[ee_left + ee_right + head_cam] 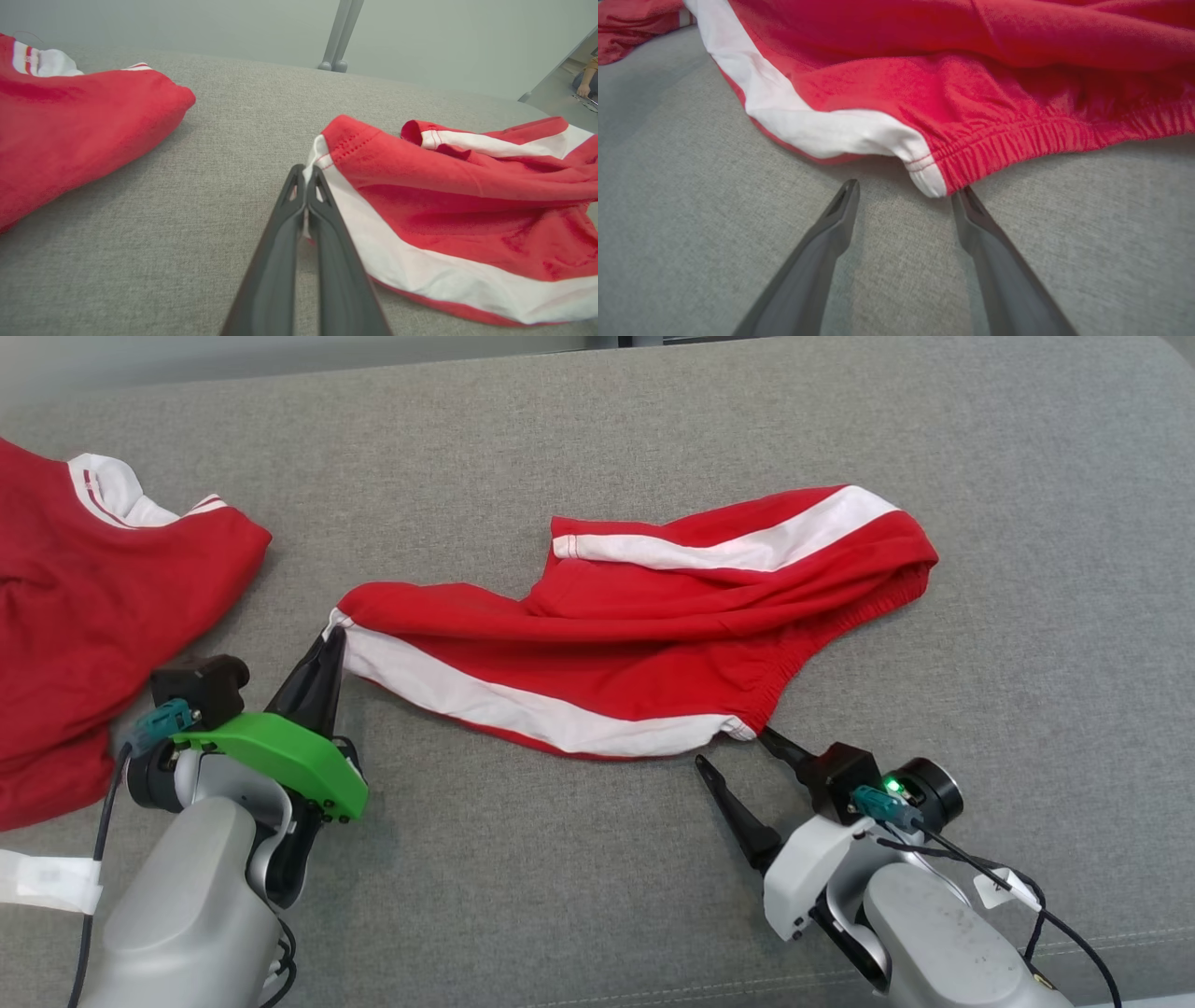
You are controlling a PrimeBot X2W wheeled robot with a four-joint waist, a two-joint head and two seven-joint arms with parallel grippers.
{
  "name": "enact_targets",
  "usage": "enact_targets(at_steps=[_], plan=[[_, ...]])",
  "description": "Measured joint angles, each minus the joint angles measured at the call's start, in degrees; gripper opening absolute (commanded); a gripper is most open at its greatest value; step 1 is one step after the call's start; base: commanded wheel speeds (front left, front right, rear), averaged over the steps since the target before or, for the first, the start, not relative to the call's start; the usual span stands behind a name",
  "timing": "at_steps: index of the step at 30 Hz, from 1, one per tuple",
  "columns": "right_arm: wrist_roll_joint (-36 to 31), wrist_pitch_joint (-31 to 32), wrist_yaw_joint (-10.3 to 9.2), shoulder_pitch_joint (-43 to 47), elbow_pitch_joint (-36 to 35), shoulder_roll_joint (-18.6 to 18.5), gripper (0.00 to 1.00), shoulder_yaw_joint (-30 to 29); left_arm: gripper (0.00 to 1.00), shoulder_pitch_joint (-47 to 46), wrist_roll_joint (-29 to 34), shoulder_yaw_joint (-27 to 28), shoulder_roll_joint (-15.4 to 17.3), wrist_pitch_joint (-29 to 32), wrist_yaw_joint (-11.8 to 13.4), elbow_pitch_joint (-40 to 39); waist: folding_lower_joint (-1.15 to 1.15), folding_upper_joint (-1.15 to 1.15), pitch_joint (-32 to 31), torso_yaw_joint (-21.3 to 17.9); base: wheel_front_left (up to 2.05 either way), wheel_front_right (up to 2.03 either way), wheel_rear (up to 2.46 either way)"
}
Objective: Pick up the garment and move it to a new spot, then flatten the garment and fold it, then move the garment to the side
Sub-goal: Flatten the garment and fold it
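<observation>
A pair of red shorts with white side stripes [653,625] lies crumpled across the middle of the grey cushion [597,448]. My left gripper [334,637] is shut on the white hem corner of the shorts' left leg [314,154], fingers pressed together around the fabric. My right gripper [733,747] stands open just short of the elastic waistband corner [931,179]. One of its fingertips [964,193] touches the waistband's edge; the other [847,191] rests apart on bare cushion.
A second red garment with a white collar [93,616] lies at the left of the cushion, close beside my left arm. A white strap [47,882] hangs at the lower left. Beyond the cushion's far edge stand metal posts [338,37].
</observation>
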Motion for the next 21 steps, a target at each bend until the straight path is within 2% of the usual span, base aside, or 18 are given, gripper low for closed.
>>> enact_targets(at_steps=[5,7,9,10,11,16,17,21], plan=[[-0.01,0.0,0.01,-1.45,-0.66,0.2,1.0,1.15,0.0,0.99,0.31,0.42,0.35,-0.01,0.02,-0.44,0.0,0.0,-0.19,0.01,0.0,0.0,0.0],[-0.02,0.0,0.01,-1.96,-1.34,0.21,0.91,1.65,0.0,1.28,0.31,0.56,0.47,-0.01,0.03,-0.6,0.0,0.0,-0.31,-0.05,0.0,0.0,0.0],[-0.02,0.0,0.01,-2.08,-2.1,0.22,0.79,1.97,0.0,1.71,0.31,0.81,0.58,-0.01,0.07,-0.79,0.0,0.0,-0.44,-0.15,0.0,0.0,0.0],[-0.02,0.0,0.01,-2.09,-2.23,0.24,0.68,2.09,0.0,1.97,0.31,0.92,0.66,-0.01,0.08,-0.88,0.0,0.0,-0.51,-0.2,0.0,0.0,0.0],[-0.02,0.0,0.02,-2.09,-2.27,0.26,0.48,2.23,0.0,2.18,0.31,1.05,0.71,-0.01,0.08,-0.96,0.0,0.0,-0.58,-0.26,0.0,0.0,0.0],[-0.02,0.0,0.02,-2.09,-2.47,0.29,0.21,2.66,0.0,2.97,0.31,1.38,0.91,-0.05,0.1,-1.58,0.0,0.0,-0.9,-0.55,0.0,0.0,0.0],[-0.01,0.0,0.02,-2.09,-2.71,0.29,0.0,2.68,0.0,3.08,0.31,1.4,0.94,-0.05,0.11,-1.74,0.0,0.0,-0.94,-0.61,0.0,0.0,0.0],[0.19,0.0,0.03,-2.16,-4.77,0.31,0.0,2.52,0.0,3.48,0.31,1.66,1.01,-0.05,0.6,-2.12,0.0,0.0,-1.06,-0.86,0.0,0.0,0.0]])
